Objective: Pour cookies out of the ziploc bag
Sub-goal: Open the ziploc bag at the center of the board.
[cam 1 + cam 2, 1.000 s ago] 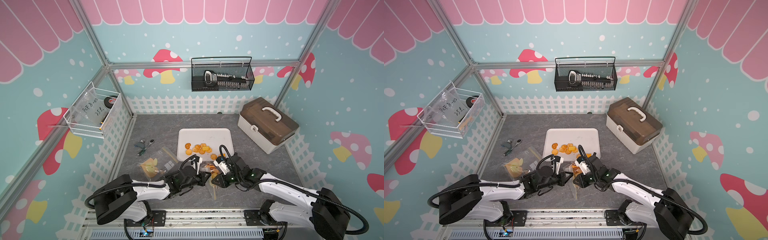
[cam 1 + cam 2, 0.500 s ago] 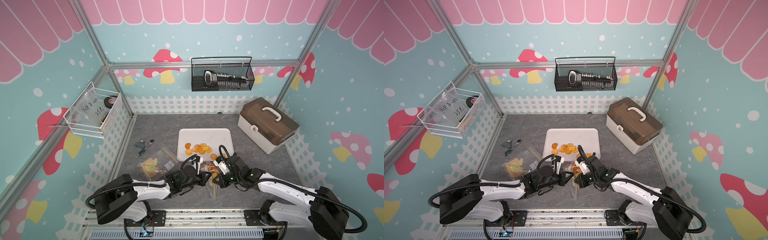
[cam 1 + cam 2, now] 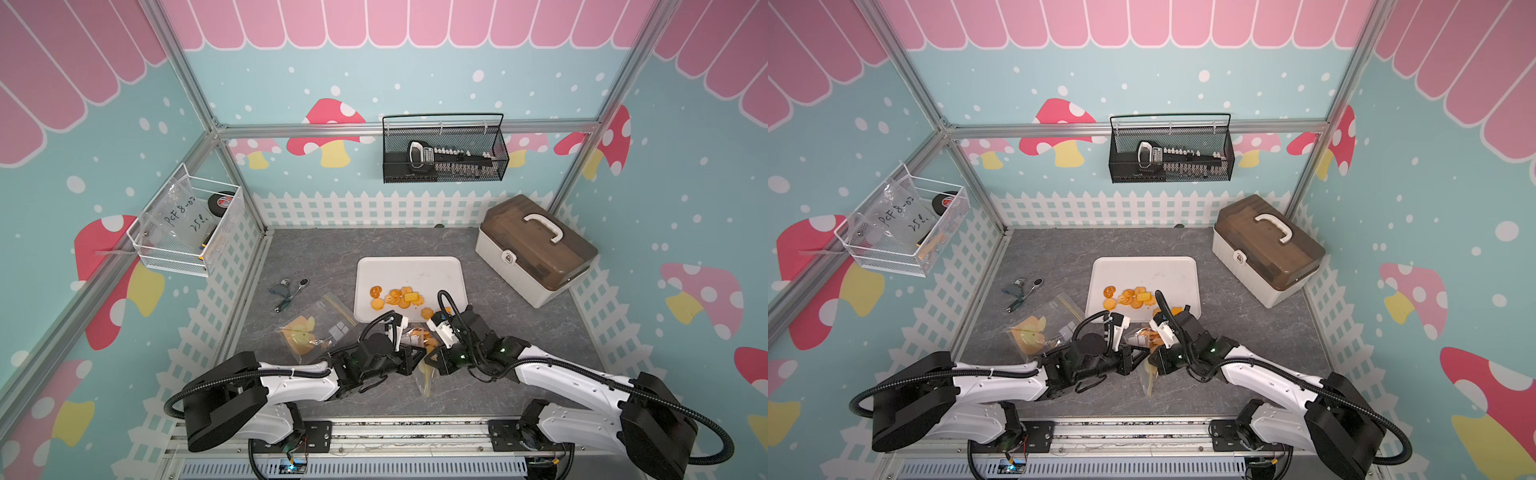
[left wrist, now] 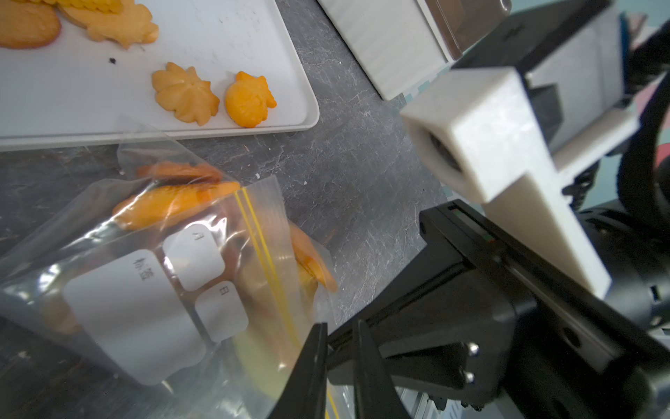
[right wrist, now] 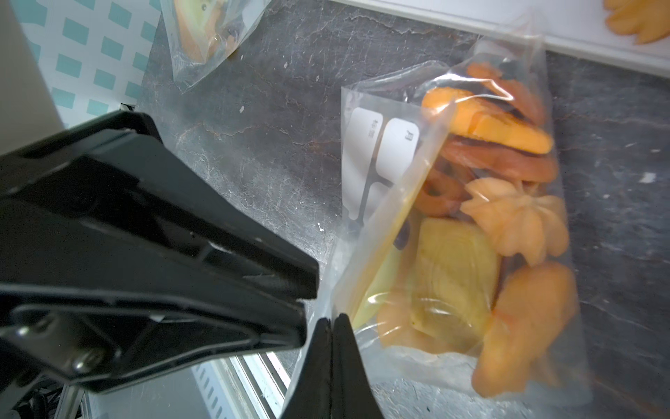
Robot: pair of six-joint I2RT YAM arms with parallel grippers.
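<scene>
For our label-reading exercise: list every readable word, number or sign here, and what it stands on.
"PCF 8-02": handwritten on the clear bag in the white wire basket.
"25", tail unclear: same bag.
"标签", "月", "日": white label panels on the ziploc bag.
Label on the black tool, black mesh basket: too small.

Some golden cookies [image 3: 398,297] are scattered on the white tray [image 3: 409,270] — others are packed inside the clear ziploc bag [image 4: 145,301] beside it.

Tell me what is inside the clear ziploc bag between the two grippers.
Inside the ziploc bag are cookies: flower-shaped, ring-like and oval golden-orange pieces, piled together. Its white label patches and the upper pieces hide those underneath, so no count is possible.
</scene>
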